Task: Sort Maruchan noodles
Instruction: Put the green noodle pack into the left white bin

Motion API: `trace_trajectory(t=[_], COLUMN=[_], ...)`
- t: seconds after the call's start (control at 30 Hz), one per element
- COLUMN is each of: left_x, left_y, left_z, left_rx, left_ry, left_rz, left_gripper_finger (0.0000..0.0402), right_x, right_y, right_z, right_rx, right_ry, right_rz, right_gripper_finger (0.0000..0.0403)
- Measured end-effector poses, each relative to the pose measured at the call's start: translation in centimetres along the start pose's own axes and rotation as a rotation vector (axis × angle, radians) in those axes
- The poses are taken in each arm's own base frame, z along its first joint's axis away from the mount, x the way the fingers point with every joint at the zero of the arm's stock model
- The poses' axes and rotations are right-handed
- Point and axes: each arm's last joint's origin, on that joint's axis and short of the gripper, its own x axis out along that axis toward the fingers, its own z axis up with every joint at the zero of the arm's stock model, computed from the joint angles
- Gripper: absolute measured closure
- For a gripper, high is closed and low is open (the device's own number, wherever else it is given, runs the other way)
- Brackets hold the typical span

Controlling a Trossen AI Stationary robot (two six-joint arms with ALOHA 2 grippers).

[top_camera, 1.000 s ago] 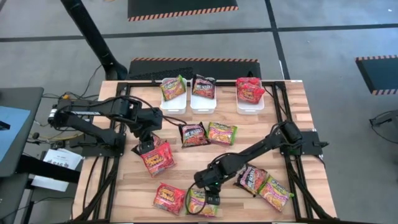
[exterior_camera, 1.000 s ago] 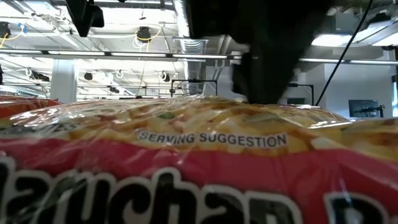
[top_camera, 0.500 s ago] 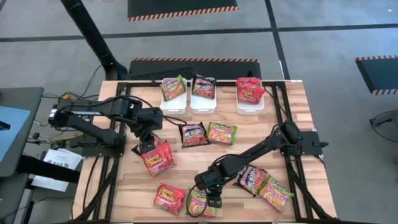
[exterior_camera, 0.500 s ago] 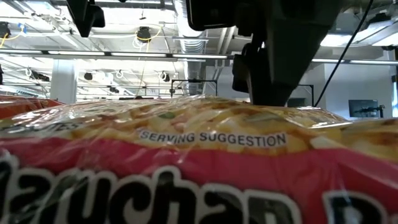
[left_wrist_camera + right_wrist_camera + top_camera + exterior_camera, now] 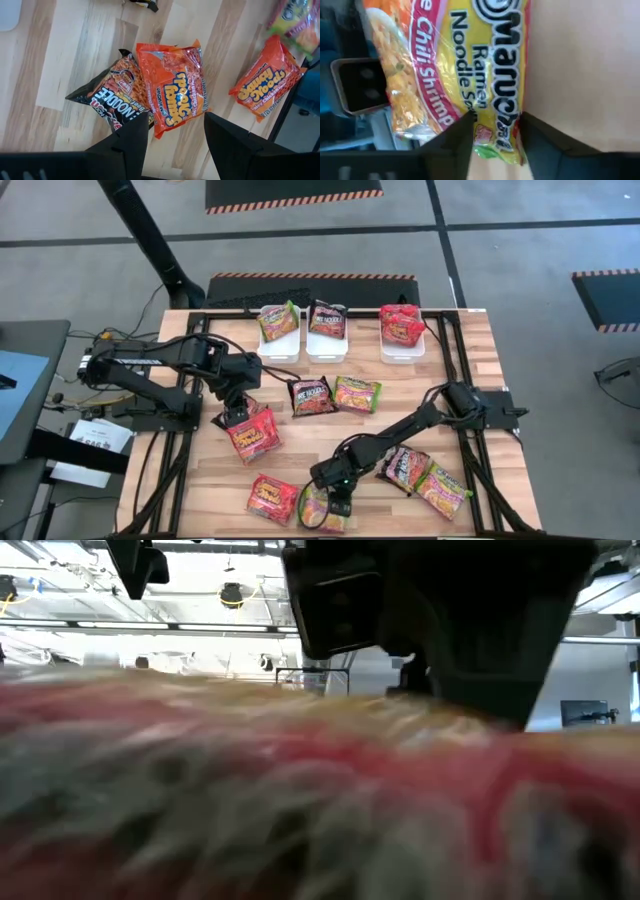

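My right gripper is down on a green-yellow noodle packet at the table's near edge. This packet fills the right wrist view and is a blur in the low view. My left gripper hangs open above a red packet. That red packet lies partly over a dark one. More packets lie flat on the wood: red, dark, green-yellow, dark and green-yellow. My right gripper has one end of the green-yellow packet, at its green-printed corner, between its two fingers. The fingers come from above, slanting down from the table's far right. The rest of the packet lies on the table.
Three white trays stand along the far edge. The left tray holds a green-yellow packet, the middle tray a dark one, and the right tray red ones. Black frame rails run along the table's sides.
My right gripper has gone down and a little toward the near edge, onto the green-yellow packet. The packet, sharp and still before in the low view, is now blurred and moving.
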Motion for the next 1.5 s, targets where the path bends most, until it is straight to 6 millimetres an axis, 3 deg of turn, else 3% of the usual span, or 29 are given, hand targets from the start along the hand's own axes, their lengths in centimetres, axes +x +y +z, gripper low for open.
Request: trace_trajectory(t=[0.23, 0.3, 0.57, 0.9, 1.3, 1.5], left_x=[0.0, 0.0, 0.0, 0.0, -0.1, 0.1], left_y=[0.0, 0.0, 0.0, 0.1, 0.7, 0.8], left_z=[0.0, 0.0, -0.1, -0.1, -1.0, -0.8], left_rx=[0.000, 0.000, -0.011, -0.019, -0.030, -0.020], left_ry=[0.005, 0.005, 0.007, 0.004, 0.084, 0.088], left_rz=[0.006, 0.006, 0.008, 0.030, 0.122, 0.140], left_gripper_finger=[0.0223, 0.0223, 0.0223, 0.0223, 0.0222, 0.0203], right_x=[0.7, 0.7, -1.2, -7.7, -15.9, -18.9], right_y=[-0.1, -0.1, 0.1, 0.9, -1.6, -3.1], right_z=[0.1, 0.1, -0.4, -1.4, -1.2, -0.6], right_rx=[0.050, 0.050, 0.060, -0.003, -0.056, -0.121], right_ry=[0.021, 0.020, 0.020, -0.068, -0.169, -0.223], right_rz=[0.035, 0.037, -0.026, -0.164, -0.302, -0.314], right_gripper_finger=[0.0368, 0.0391, 0.0397, 0.0400, 0.0402, 0.0402])
